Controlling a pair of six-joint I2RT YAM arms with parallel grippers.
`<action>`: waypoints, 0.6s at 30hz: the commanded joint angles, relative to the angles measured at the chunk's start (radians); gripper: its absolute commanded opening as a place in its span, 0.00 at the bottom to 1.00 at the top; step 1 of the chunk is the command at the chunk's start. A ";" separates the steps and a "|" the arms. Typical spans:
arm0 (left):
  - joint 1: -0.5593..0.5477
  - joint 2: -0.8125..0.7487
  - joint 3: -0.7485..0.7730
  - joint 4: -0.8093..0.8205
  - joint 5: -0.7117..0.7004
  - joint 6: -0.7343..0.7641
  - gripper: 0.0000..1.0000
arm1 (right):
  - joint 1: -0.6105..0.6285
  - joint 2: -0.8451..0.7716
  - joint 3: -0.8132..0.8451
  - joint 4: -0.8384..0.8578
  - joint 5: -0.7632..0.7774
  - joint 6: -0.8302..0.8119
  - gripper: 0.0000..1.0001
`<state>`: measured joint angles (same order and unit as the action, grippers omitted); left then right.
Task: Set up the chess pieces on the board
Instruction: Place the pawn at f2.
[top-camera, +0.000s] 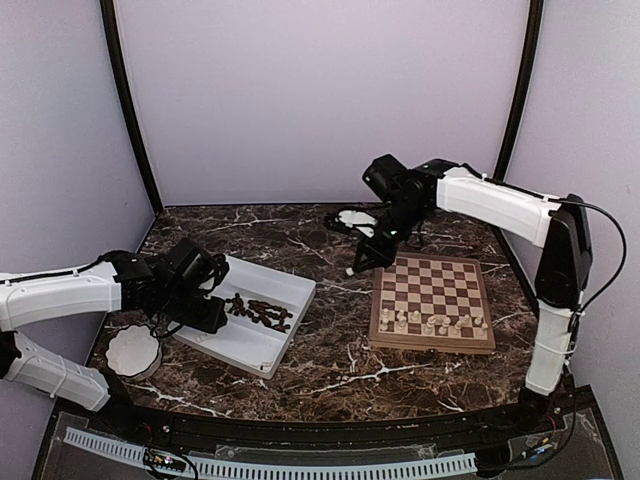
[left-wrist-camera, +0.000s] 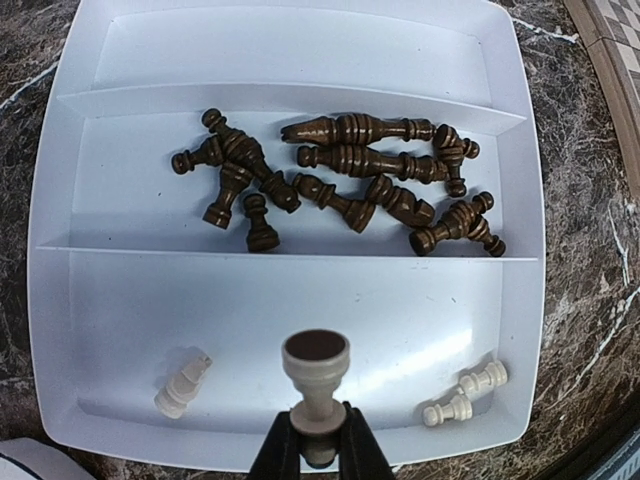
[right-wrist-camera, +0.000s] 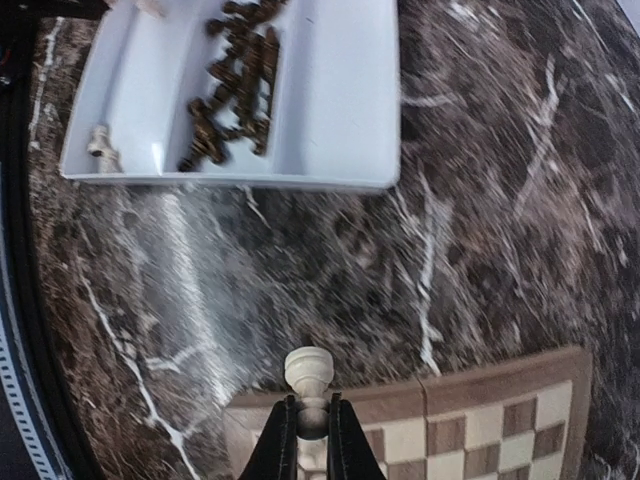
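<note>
My left gripper (left-wrist-camera: 318, 440) is shut on a cream chess piece (left-wrist-camera: 316, 365), whose felted base faces the camera, above the near compartment of the white tray (left-wrist-camera: 300, 60). Three more cream pieces (left-wrist-camera: 465, 395) lie in that compartment. A heap of dark brown pieces (left-wrist-camera: 350, 180) fills the middle compartment. My right gripper (right-wrist-camera: 310, 425) is shut on another cream piece (right-wrist-camera: 308, 375) and hangs over the far left corner of the board (right-wrist-camera: 480, 380). From above, the left gripper (top-camera: 205, 305) is at the tray (top-camera: 250, 345) and the right gripper (top-camera: 365, 262) at the board (top-camera: 432, 344). Several cream pieces (top-camera: 430, 322) stand on the board's near rows.
A white scalloped bowl (top-camera: 133, 352) sits at the left front beside the tray. Dark marble tabletop (top-camera: 330, 330) separates tray and board. Purple walls close in the back and sides.
</note>
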<state>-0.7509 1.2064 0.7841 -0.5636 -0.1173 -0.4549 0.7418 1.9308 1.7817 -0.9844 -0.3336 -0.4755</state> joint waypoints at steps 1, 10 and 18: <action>0.008 0.018 0.036 0.021 -0.004 0.037 0.09 | -0.119 -0.106 -0.117 -0.067 0.143 -0.081 0.00; 0.016 0.085 0.066 0.036 0.022 0.068 0.09 | -0.250 -0.257 -0.377 -0.115 0.357 -0.217 0.00; 0.016 0.100 0.065 0.048 0.032 0.069 0.09 | -0.274 -0.275 -0.481 -0.169 0.428 -0.261 0.00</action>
<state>-0.7414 1.3064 0.8326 -0.5236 -0.0971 -0.3985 0.4747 1.6775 1.3384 -1.1126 0.0341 -0.7010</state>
